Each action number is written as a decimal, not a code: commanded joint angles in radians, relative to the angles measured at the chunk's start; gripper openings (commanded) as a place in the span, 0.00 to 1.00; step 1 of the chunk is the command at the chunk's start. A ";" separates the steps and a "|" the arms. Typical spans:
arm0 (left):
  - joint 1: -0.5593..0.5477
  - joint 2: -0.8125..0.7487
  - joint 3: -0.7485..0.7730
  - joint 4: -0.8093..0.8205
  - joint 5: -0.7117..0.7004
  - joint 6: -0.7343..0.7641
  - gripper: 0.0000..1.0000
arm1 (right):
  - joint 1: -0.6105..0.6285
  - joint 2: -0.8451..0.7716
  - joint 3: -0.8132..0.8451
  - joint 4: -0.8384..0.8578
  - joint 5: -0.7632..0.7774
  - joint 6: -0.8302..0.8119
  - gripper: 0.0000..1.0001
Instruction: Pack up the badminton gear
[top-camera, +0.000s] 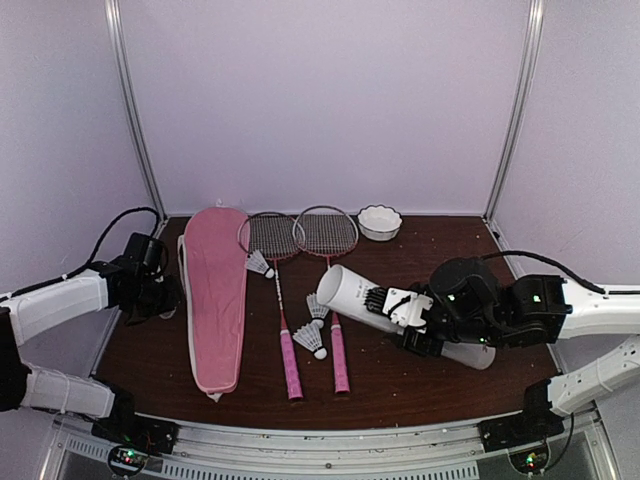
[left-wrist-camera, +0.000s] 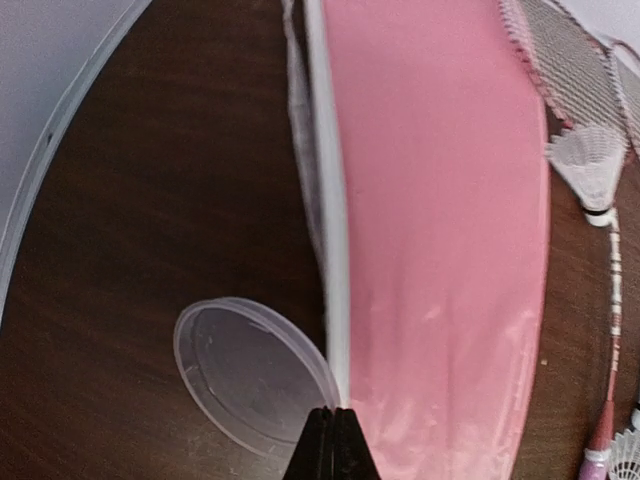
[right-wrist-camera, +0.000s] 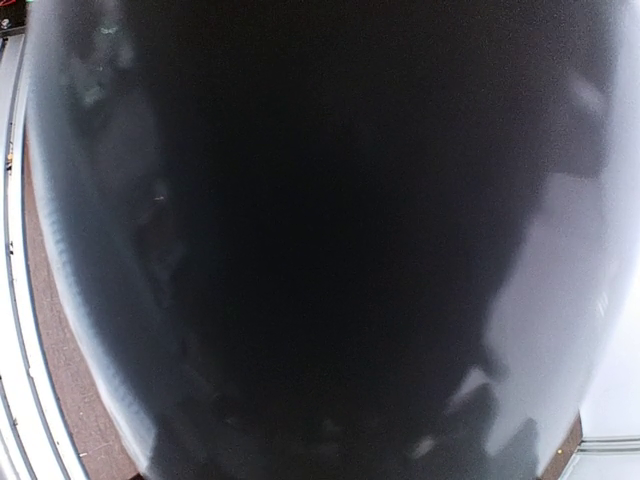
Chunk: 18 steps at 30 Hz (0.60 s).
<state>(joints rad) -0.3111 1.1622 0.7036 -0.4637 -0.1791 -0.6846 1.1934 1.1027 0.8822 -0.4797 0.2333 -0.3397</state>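
Two rackets with pink handles (top-camera: 291, 365) (top-camera: 340, 355) lie side by side mid-table, heads toward the back. Three white shuttlecocks rest on and between them (top-camera: 260, 264) (top-camera: 318, 308) (top-camera: 309, 340). The long pink cover (top-camera: 215, 300) lies flat to their left. My right gripper (top-camera: 400, 303) is shut on the long white tube (top-camera: 345, 290), which is tilted with its open end facing left near the rackets. The tube's wall (right-wrist-camera: 90, 200) fills the right wrist view and hides the fingers. My left gripper (left-wrist-camera: 335, 415) is shut on the rim of a clear plastic lid, over the cover's white edge (left-wrist-camera: 330, 230).
A clear plastic lid (left-wrist-camera: 250, 370) is held above the brown table just left of the cover, in my left gripper. A small white scalloped bowl (top-camera: 380, 222) stands at the back. Metal frame posts (top-camera: 135, 110) rise at the rear corners.
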 joint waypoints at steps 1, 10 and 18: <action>0.070 0.045 -0.054 0.007 0.017 -0.097 0.00 | -0.002 -0.024 0.023 0.022 0.006 0.015 0.34; 0.121 0.166 -0.073 0.017 0.006 -0.097 0.00 | -0.003 -0.025 0.017 0.008 -0.003 0.015 0.34; 0.122 0.065 -0.045 0.012 0.065 -0.026 0.39 | -0.004 -0.028 0.004 0.011 0.001 0.019 0.34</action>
<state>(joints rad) -0.1967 1.3056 0.6308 -0.4721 -0.1497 -0.7551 1.1934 1.1000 0.8822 -0.4812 0.2317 -0.3328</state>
